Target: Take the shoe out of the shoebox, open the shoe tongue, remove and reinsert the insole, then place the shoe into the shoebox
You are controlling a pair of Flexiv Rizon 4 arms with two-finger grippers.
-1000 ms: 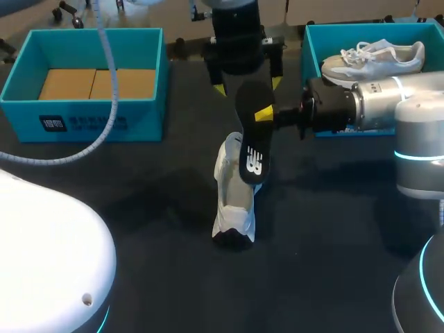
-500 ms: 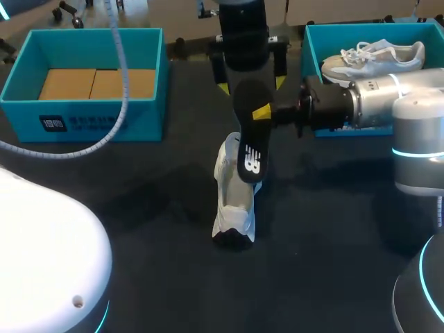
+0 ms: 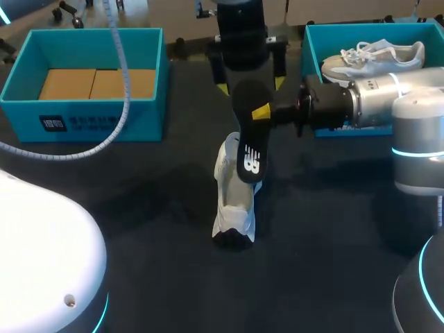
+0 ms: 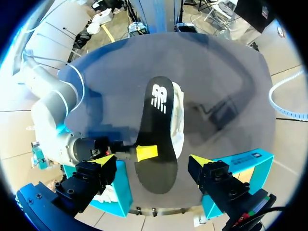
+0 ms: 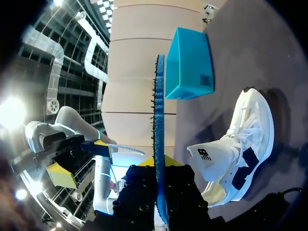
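White sneaker [image 3: 232, 205] is lying near the middle of the dark table [image 3: 333, 229]. Its long axis is running far-to-near, with the dark heel pointing at the near edge and the toe end toward the left gripper [image 3: 248, 84]. Flat black insole [image 3: 250, 135] with a white logo is hanging over the toe end, roughly in line with the sneaker, logo end down. Right gripper [image 3: 261, 113] is coming in from the side and clamping the insole about midway, one yellow tip showing on its black face. The right wrist view is showing the insole [image 5: 159, 125] edge-on, rising from between its own fingers, with the sneaker [image 5: 240, 144] beside it. The left gripper [image 4: 153, 161] is hanging at the insole's far end with its fingers spread wide, the insole [image 4: 156, 139] between them but apart. Compared with a second ago, insole and right gripper are sitting slightly further left, the grey cable [image 3: 119, 83] is hanging further right, and the sneaker is lying where it was. The insole is hiding part of the sneaker's toe end, so contact there cannot be judged. A teal shoebox with brown cardboard inserts [image 3: 97, 125] is standing far left. A second teal shoebox [image 3: 309, 48], far right, is holding another pale sneaker [image 3: 374, 59], partly covered by the right arm.
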